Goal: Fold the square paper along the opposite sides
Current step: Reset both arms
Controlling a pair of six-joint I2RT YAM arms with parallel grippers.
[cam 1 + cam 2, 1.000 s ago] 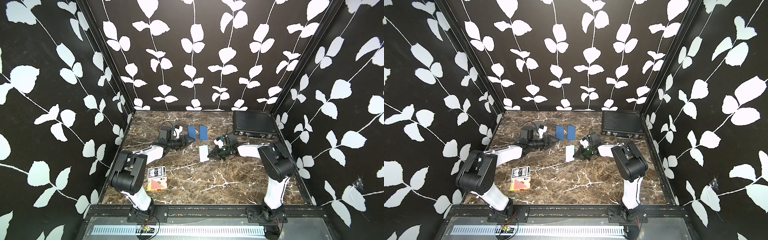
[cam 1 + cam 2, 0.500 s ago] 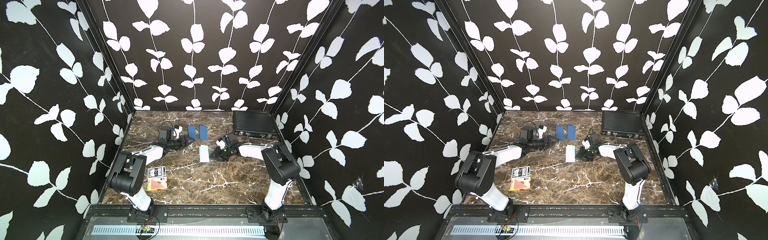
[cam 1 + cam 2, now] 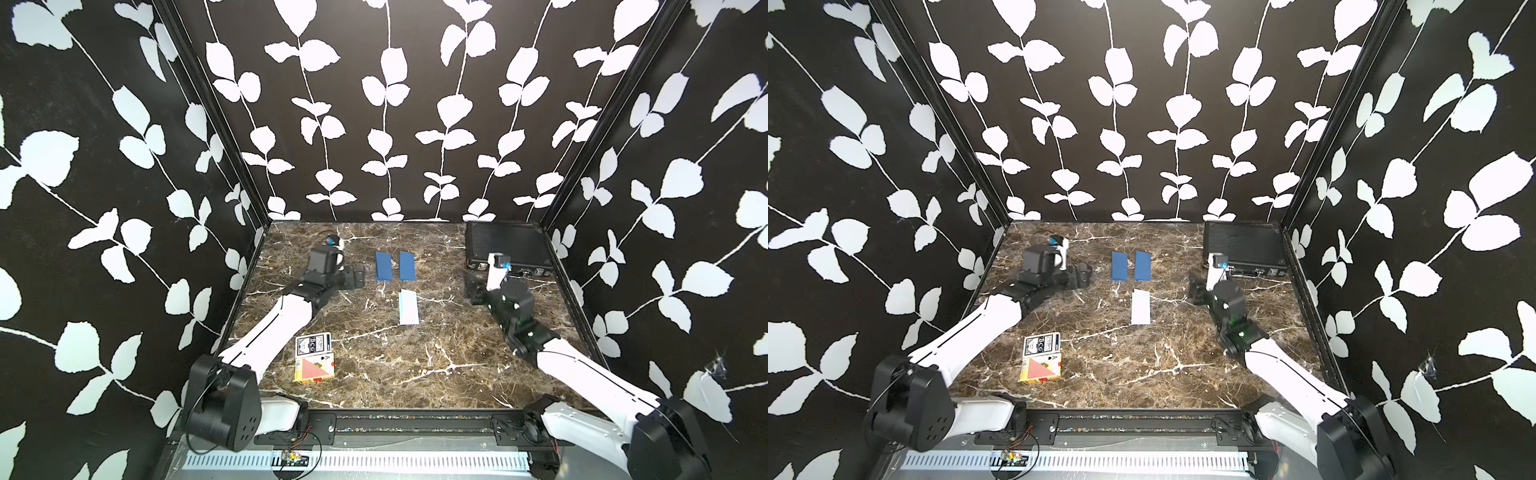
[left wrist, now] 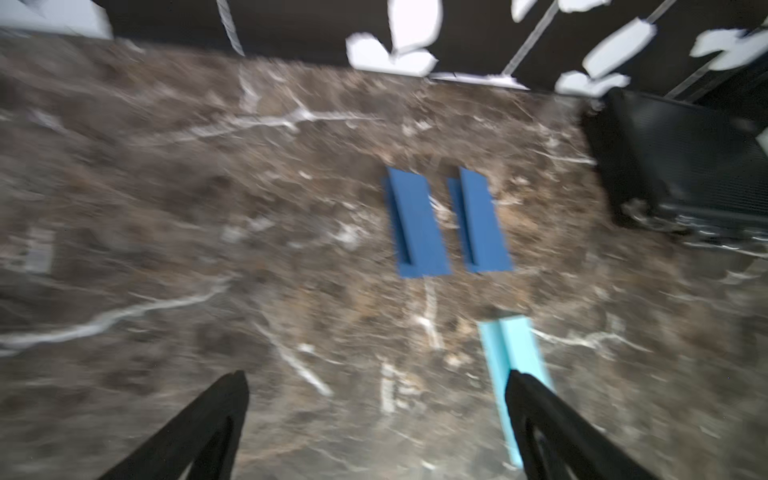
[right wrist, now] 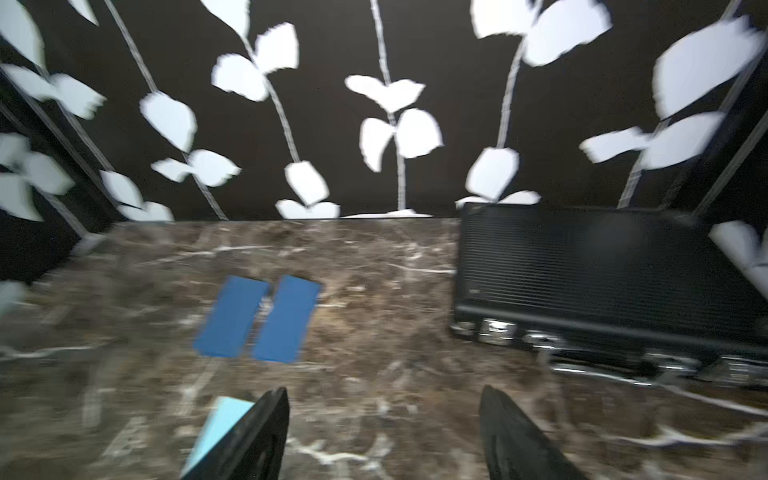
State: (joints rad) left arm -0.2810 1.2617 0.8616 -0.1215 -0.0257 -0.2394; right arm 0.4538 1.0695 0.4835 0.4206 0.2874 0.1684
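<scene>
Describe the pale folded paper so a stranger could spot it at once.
Find the black case in the far corner of the marble table, then the two dark blue folded papers toward the middle. Just nearer the camera lies the pale folded paper, the only light one.

Place: a robot lab test booth is showing in both top views.
Walls: black panels (image 3: 357, 137) printed with white leaves are closing in three sides.
Tabletop: a brown marble-patterned tabletop (image 3: 415, 365) is forming the booth's floor.
Robots: a left arm (image 3: 270, 328) and a right arm (image 3: 590, 374) are reaching in from a black mounting rail (image 3: 415, 420).
Wiring: a bare circuit board (image 3: 291, 456) with loose wires is sitting at the front edge.
</scene>
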